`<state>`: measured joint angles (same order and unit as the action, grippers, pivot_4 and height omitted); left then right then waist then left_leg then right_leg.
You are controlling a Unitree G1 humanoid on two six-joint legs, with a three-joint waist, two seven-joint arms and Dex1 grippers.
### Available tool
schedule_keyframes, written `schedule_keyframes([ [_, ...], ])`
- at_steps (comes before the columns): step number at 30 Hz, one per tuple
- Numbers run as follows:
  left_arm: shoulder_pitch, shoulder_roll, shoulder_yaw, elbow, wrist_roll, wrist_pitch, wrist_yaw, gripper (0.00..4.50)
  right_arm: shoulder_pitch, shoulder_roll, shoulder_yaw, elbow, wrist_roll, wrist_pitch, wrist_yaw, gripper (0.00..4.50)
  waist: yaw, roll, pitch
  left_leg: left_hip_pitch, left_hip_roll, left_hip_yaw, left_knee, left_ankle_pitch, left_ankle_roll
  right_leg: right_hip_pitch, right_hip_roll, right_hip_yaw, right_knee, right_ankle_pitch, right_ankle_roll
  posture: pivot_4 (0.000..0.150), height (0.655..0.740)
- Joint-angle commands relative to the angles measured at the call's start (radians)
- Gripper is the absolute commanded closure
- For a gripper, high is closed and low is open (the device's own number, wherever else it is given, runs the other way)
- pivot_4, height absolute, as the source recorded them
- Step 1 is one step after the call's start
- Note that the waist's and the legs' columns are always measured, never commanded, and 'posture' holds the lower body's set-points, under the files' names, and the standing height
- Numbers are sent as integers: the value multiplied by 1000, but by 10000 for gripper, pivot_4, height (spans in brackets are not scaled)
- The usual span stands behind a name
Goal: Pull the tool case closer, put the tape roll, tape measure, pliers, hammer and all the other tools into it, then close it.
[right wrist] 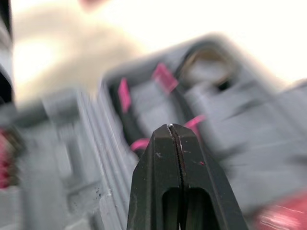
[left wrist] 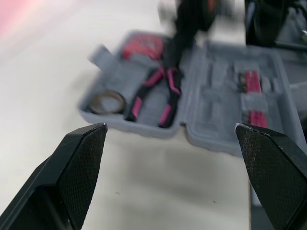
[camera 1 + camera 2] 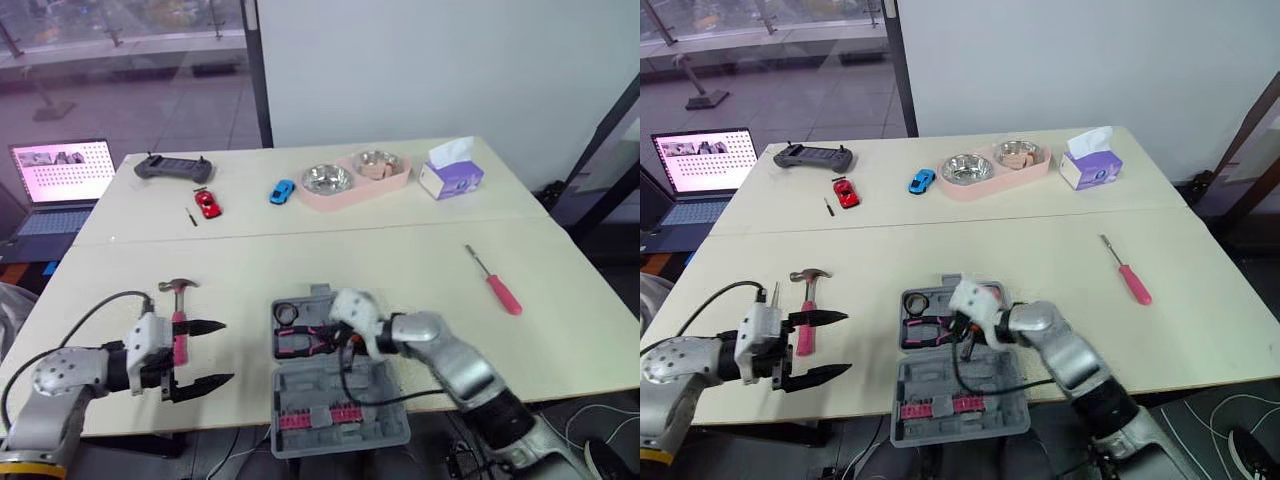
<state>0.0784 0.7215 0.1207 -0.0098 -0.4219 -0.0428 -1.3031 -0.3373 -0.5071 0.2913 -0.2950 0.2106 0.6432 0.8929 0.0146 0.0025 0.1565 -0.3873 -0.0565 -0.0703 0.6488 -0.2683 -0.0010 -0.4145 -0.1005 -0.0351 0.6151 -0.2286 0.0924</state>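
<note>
The hammer (image 3: 180, 320) lies left of the open tool case (image 3: 395, 430), handle running near-far, under the left fingers (image 3: 205, 327), which are spread wide and empty. The right fingers (image 1: 168, 158) are pressed together, empty, over the case.

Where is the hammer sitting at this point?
In the head views the hammer lies on the table on the robot's left, right by the open left hand and to the left of the open tool case.
</note>
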Motion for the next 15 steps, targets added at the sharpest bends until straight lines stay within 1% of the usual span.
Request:
schedule_keyframes([
  [1, -19, 2, -27, 6, 16, 27, 17, 9175, 28, -140, -113, -161, 120, 108, 96, 45000, -1, -4, 0, 0, 0, 0, 0, 0, 0, 0, 0, 0, 0, 0, 1, 1500, 7400],
  [3, -32, 6, -52, 23, 46, 18, 20, 19231, 72, -253, -155, -184, 154, 131, 157, 45000, -3, -7, 1, -1, 1, 0, -2, 0, 1, 0, -1, -1, -2, 0, 1, 1500, 7400],
  [4, -41, 3, -65, 29, 58, 17, 23, 24176, 99, -307, -169, -182, 157, 130, 184, 45000, -2, -6, 2, -1, 1, 0, -2, -1, 1, -1, -1, -1, -2, -1, -1, 1500, 7400],
  [6, -60, -8, -96, 39, 77, 2, 23, 34886, 164, -428, -154, -157, 102, 74, 225, 45000, -1, -6, 3, -4, 1, 0, -2, -1, 1, -4, -1, -1, -2, -1, -2, 1500, 7400],
  [7, -67, -11, -109, 45, 88, -8, 22, 40793, 181, -465, -135, -148, 76, 53, 229, 45000, -1, -7, 4, -4, 1, 1, -2, -1, 1, -5, -2, -1, -2, -1, -2, 1500, 7400],
  [8, -73, -13, -122, 53, 101, -17, 23, 44440, 190, -492, -113, -141, 51, 37, 228, 45000, -3, -7, 5, -4, 1, 2, -1, -1, 1, -5, -2, -1, -2, -1, -2, 1500, 7400],
  [11, -86, -23, -159, 78, 142, -24, 40, 44440, 181, -519, -33, -113, -37, 7, 202, 45000, -7, -10, 6, -4, 2, 5, -1, -1, 1, -6, -2, -1, -1, 0, -3, 1500, 7400],
  [15, -85, -42, -211, 118, 210, -60, 72, 44440, 132, -476, 46, -84, -103, 2, 175, 45000, -3, -9, 6, -4, 3, 5, -1, -1, 1, -7, -2, 0, -1, 0, -4, 1500, 7400],
])
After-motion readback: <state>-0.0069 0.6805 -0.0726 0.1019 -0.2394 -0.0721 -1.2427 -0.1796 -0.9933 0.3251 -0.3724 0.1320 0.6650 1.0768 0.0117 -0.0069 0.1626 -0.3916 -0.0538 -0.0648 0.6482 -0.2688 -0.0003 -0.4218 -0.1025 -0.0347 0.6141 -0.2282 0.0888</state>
